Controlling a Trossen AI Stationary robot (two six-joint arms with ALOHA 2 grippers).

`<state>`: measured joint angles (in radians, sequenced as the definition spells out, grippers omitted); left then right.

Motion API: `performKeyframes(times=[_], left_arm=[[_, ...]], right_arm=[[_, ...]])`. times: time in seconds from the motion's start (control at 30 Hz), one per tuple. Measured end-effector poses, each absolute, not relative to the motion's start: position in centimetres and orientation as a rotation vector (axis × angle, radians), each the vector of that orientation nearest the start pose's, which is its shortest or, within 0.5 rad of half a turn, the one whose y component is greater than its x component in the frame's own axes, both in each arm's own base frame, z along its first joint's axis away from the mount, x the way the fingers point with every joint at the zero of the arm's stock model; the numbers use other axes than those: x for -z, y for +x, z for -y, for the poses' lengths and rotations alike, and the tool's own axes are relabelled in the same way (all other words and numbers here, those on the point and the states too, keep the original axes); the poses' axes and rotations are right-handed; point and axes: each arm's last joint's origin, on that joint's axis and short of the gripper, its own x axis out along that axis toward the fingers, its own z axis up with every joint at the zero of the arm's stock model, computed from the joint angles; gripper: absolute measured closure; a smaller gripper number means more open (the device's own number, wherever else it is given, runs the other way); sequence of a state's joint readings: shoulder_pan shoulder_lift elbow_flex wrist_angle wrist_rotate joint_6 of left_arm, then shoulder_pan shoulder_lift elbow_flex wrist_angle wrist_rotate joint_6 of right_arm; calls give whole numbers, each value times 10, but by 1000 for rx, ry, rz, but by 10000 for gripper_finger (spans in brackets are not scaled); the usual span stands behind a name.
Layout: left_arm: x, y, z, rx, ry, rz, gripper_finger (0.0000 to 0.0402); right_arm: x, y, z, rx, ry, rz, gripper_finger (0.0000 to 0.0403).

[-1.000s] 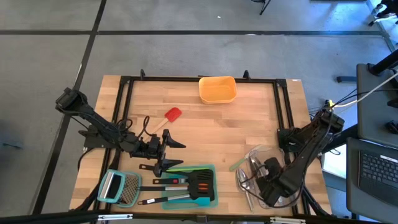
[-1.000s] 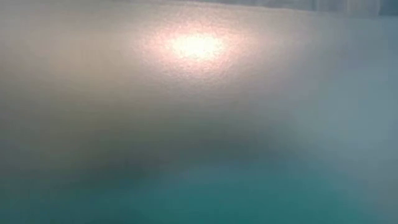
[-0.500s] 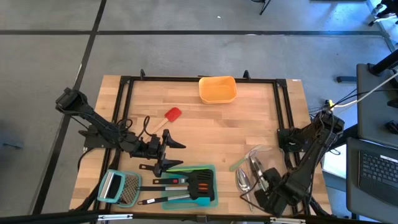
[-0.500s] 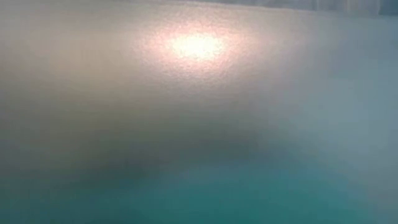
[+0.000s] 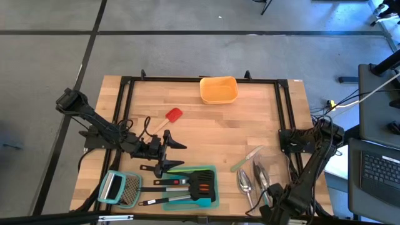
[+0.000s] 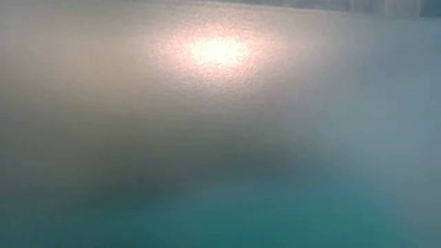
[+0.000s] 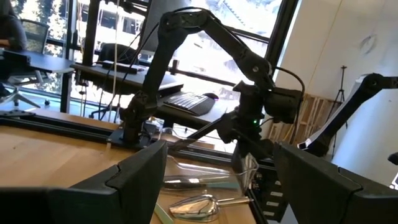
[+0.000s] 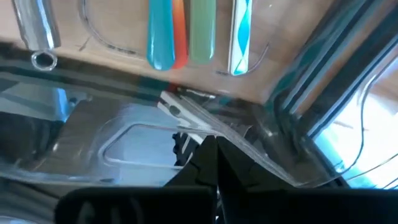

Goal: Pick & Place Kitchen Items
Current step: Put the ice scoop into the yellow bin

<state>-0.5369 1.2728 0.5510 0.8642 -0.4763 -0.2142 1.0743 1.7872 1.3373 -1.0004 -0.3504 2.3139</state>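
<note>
My right gripper (image 8: 214, 155) is at the table's near right edge (image 5: 275, 209), shut on a clear container (image 8: 118, 140). Beyond it, a silver spoon (image 5: 244, 181) and a green-handled knife (image 5: 245, 160) lie flat on the wood. The right wrist view shows teal, orange and green handles (image 8: 180, 31) on the table above the container. My left gripper (image 5: 177, 155) hovers open at mid-left, above a teal tray (image 5: 211, 170) with a black turner (image 5: 201, 183) and other utensils. A red spatula (image 5: 172, 116) lies farther back. My right gripper pinches the clear container's thin rim (image 8: 186, 124) between its two shut fingers. The fingers come steeply from above, slanting from the near side. The container is tilted, and I cannot tell which part of it rests on the table.
An orange container (image 5: 219, 89) stands at the far middle. A metal grater with a light-blue handle (image 5: 119, 187) lies at the near left. A black frame (image 5: 128, 100) runs around the table. The low view is wholly blurred by something close to the lens.
My right gripper has shut and moved toward the table's near edge, tipping more steeply down. The clear container has gone with it. The spoon and the green-handled knife have stayed on the wood and now show bare.
</note>
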Motion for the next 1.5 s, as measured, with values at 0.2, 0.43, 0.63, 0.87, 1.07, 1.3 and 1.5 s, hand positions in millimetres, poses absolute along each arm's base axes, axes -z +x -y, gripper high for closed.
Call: performKeyframes(times=[0.2,0.43,0.63,0.87,1.07,1.3,1.5], left_arm=[[-252,229,121,73,-283,118,112],[-252,229,121,73,-283,118,112],[-252,229,121,72,-283,118,112],[-252,229,120,69,-283,118,112],[-252,229,120,69,-283,118,112],[-252,229,120,69,-283,118,112],[-252,229,120,70,-283,117,112]], right_arm=[[-215,151,-301,923,1075,-1728,402],[-215,153,-303,894,1107,-1723,403],[-222,148,-285,981,984,-1690,403],[-245,156,-248,962,868,-1432,403],[-256,180,-223,861,800,-1268,403],[-250,218,-202,811,796,-1253,403],[-241,238,-187,818,774,-1326,403]])
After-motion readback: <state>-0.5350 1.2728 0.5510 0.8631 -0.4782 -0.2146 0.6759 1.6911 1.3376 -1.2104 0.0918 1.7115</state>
